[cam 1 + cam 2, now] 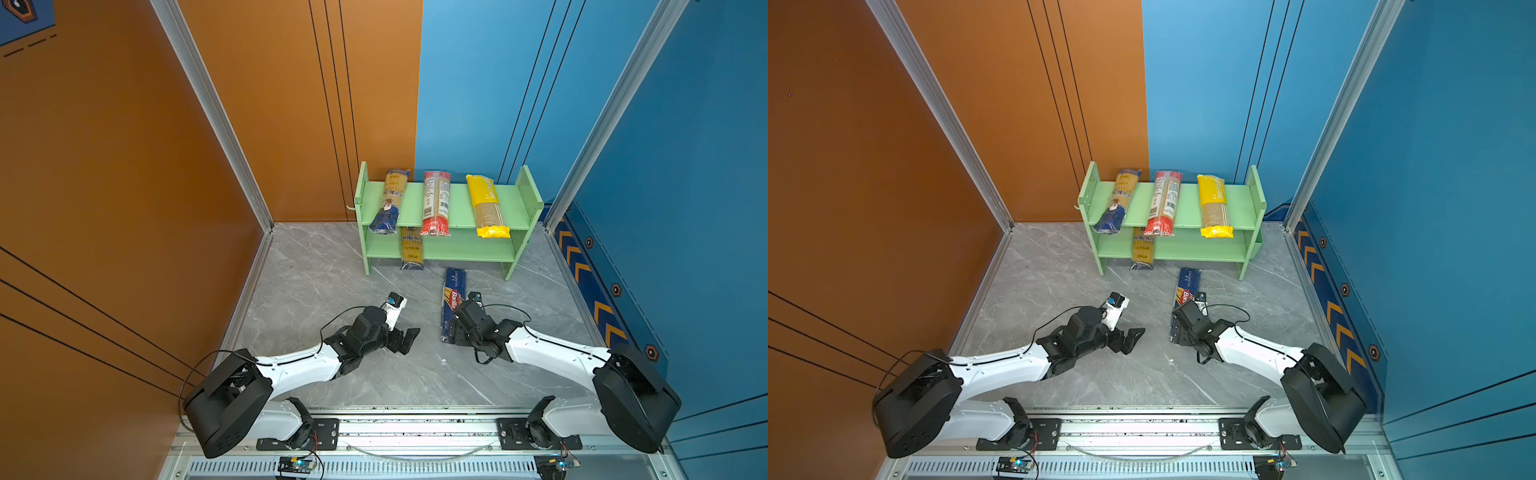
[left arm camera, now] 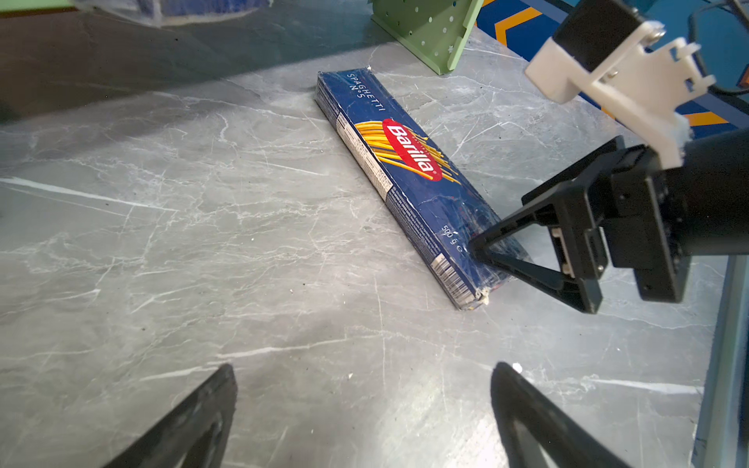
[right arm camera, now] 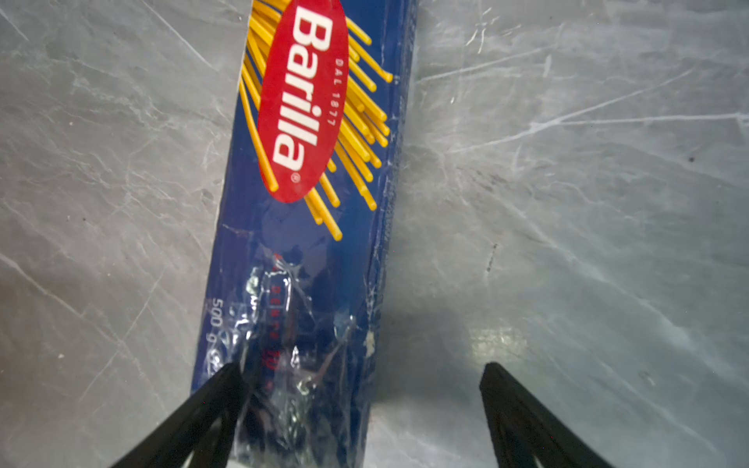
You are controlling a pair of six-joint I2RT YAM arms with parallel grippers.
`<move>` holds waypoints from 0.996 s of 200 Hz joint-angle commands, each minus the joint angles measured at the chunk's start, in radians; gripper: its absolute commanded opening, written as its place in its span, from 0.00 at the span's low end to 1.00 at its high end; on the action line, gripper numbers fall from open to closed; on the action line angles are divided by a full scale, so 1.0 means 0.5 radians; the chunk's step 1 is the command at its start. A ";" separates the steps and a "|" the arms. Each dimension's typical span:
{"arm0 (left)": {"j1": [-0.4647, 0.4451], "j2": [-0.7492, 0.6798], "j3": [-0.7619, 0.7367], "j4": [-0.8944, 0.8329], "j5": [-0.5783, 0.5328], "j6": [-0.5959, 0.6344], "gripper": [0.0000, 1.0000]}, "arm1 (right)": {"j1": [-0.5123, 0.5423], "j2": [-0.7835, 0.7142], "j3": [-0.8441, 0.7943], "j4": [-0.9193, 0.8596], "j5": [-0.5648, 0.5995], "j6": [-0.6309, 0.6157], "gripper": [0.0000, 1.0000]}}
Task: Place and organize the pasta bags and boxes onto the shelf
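In both top views your Barilla pack (image 1: 455, 284) lies flat on the floor (image 1: 332, 291), just in front of the shelf (image 1: 459, 203). From the left wrist, your left gripper (image 2: 363, 368) gapes wide above the floor, holding nothing. From the right wrist, your right gripper (image 3: 360, 366) stands spread at the pack's near end: one finger (image 3: 219, 389) over its edge, the other clear beside it.
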 commanded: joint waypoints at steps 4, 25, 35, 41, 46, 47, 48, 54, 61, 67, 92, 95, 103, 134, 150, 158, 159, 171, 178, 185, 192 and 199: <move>0.021 -0.036 -0.027 -0.026 -0.031 0.022 0.98 | 0.046 0.061 0.036 0.085 0.068 0.037 0.90; 0.021 -0.034 -0.030 -0.024 -0.029 0.022 0.98 | 0.070 0.072 0.036 0.092 0.062 0.038 0.91; 0.022 -0.035 -0.032 -0.023 -0.033 0.022 0.98 | 0.075 0.068 0.036 0.102 0.051 0.042 0.91; 0.022 -0.034 -0.035 -0.023 -0.035 0.020 0.98 | 0.078 0.066 0.038 0.107 0.042 0.045 0.91; 0.022 -0.034 -0.035 -0.023 -0.034 0.020 0.98 | 0.081 0.069 0.036 0.114 0.040 0.048 0.91; 0.022 -0.035 -0.036 -0.023 -0.035 0.021 0.98 | 0.080 0.071 0.036 0.115 0.038 0.048 0.91; 0.022 -0.036 -0.036 -0.022 -0.035 0.021 0.98 | 0.081 0.072 0.036 0.117 0.038 0.051 0.91; 0.022 -0.034 -0.038 -0.023 -0.035 0.019 0.98 | 0.087 0.075 0.034 0.133 0.039 0.056 0.91; 0.020 -0.031 -0.039 -0.023 -0.035 0.018 0.98 | 0.093 0.081 0.029 0.148 0.047 0.061 0.91; 0.023 -0.033 -0.041 -0.023 -0.035 0.019 0.98 | 0.102 0.095 0.027 0.157 0.052 0.070 0.91; 0.022 -0.027 -0.043 -0.021 -0.038 0.016 0.98 | 0.166 0.133 -0.010 0.244 0.139 0.070 0.91; 0.022 -0.024 -0.042 -0.021 -0.038 0.016 0.98 | 0.172 0.138 -0.016 0.259 0.144 0.075 0.91; 0.022 -0.022 -0.048 -0.023 -0.041 0.015 0.98 | 0.183 0.155 -0.029 0.285 0.148 0.084 0.91; 0.023 -0.020 -0.051 -0.023 -0.050 0.013 0.98 | 0.223 0.227 -0.030 0.326 0.165 0.105 0.91; 0.022 -0.021 -0.051 -0.023 -0.055 0.013 0.98 | 0.243 0.253 -0.037 0.337 0.187 0.110 0.91; 0.023 -0.021 -0.051 -0.023 -0.059 0.010 0.98 | 0.252 0.262 -0.043 0.344 0.199 0.110 0.91; 0.022 -0.023 -0.054 -0.023 -0.059 0.010 0.98 | 0.253 0.262 -0.043 0.344 0.201 0.110 0.91; 0.022 -0.025 -0.055 -0.021 -0.062 0.010 0.98 | 0.259 0.275 -0.057 0.352 0.209 0.119 0.90; 0.022 -0.026 -0.058 -0.023 -0.062 0.010 0.98 | 0.262 0.281 -0.068 0.354 0.215 0.128 0.90; 0.022 -0.028 -0.060 -0.023 -0.063 0.011 0.98 | 0.265 0.284 -0.085 0.357 0.225 0.140 0.90; 0.022 -0.028 -0.059 -0.023 -0.064 0.010 0.98 | 0.271 0.281 -0.107 0.371 0.230 0.146 0.90; 0.022 -0.026 -0.060 -0.023 -0.065 0.010 0.98 | 0.275 0.279 -0.129 0.387 0.238 0.157 0.89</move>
